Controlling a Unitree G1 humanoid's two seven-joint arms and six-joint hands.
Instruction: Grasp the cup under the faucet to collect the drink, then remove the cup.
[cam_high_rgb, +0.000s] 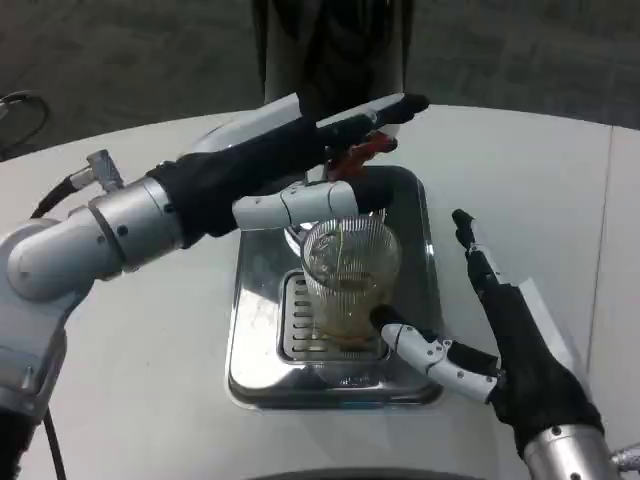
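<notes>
Head view of a white table (130, 330) on which a metal drip tray (255, 300) is set, with a slotted grate (296, 325) in its middle. A clear ribbed cup (350, 265) is seen standing upright on the grate, a shallow layer of amber drink visible at its bottom. Behind the cup's rim a red faucet part (358, 152) is partly visible, largely hidden by the left hand (300, 165).

The left hand is reached across the tray from the picture's left, its fingers spread apart: one long finger is extended above the red part toward the far edge of the tray, while another is laid along the far rim of the cup. Whether that finger is touching the cup cannot be told. Nothing is gripped by this hand.

The right hand (500, 340) is placed on the tray's right, fingers apart. One finger is stretched leftward, its tip held in the air near the cup; the others are pointed away from the robot, clear of the cup. The cup is not enclosed by either hand.
</notes>
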